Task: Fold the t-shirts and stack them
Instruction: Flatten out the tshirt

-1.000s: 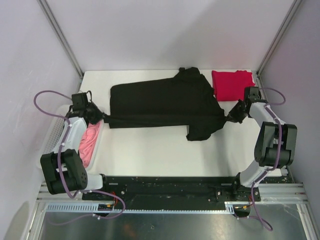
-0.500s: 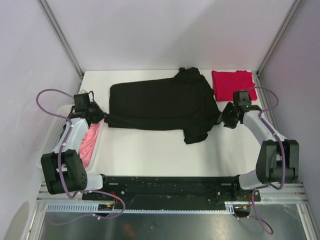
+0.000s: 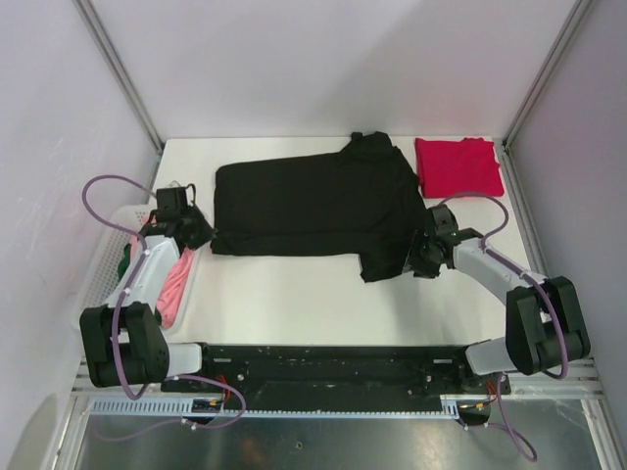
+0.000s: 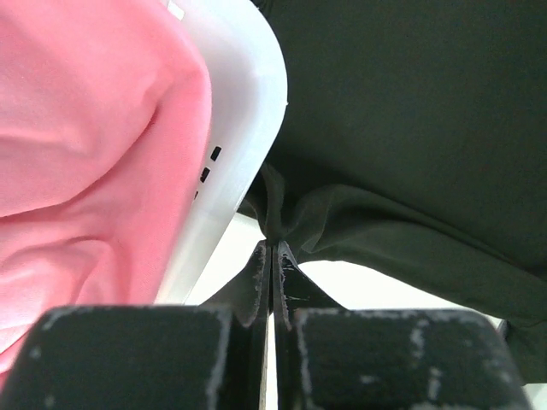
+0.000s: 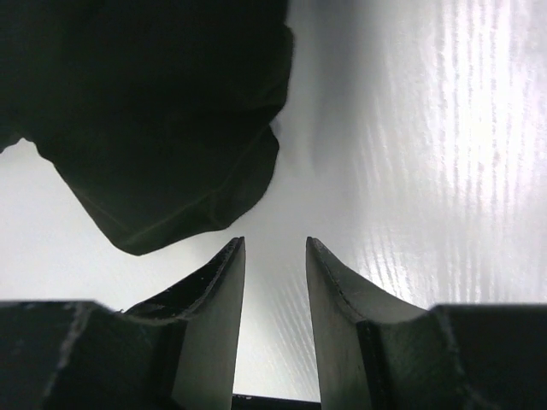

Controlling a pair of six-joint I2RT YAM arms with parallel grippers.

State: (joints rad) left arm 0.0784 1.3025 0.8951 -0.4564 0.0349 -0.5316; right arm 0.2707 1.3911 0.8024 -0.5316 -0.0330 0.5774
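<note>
I see the white basket [image 3: 116,217] on the left side of the bench [image 3: 294,294]. Inside it is a pink cloth [image 3: 174,279], all bunched up. A bit of green cloth [image 3: 125,257] peeks out next to the pink one, near the middle of the basket. I cannot tell what else is under them.

The black shirt [image 3: 313,211] lies spread out on the bench, in the middle and toward the back. Its long body points left and its top end is on the right. One sleeve hangs down toward me on the right side. The red shirt [image 3: 458,166] is folded in the far right corner of the bench. It lies just beside the black shirt.

My left hand [image 3: 204,235] is at the near left corner of the black shirt, right by the basket. In the left wrist view its fingers [image 4: 256,282] are pressed together with a pinch of black cloth between them. The basket's white rim [image 4: 248,128] is just to the left of the pinch, with the pink cloth behind it.

My right hand [image 3: 413,262] is low by the black sleeve on the right. In the right wrist view its fingers [image 5: 218,290] are apart and hold nothing. Only the bare bench shows between them. The edge of the black sleeve is just past the left finger.
</note>
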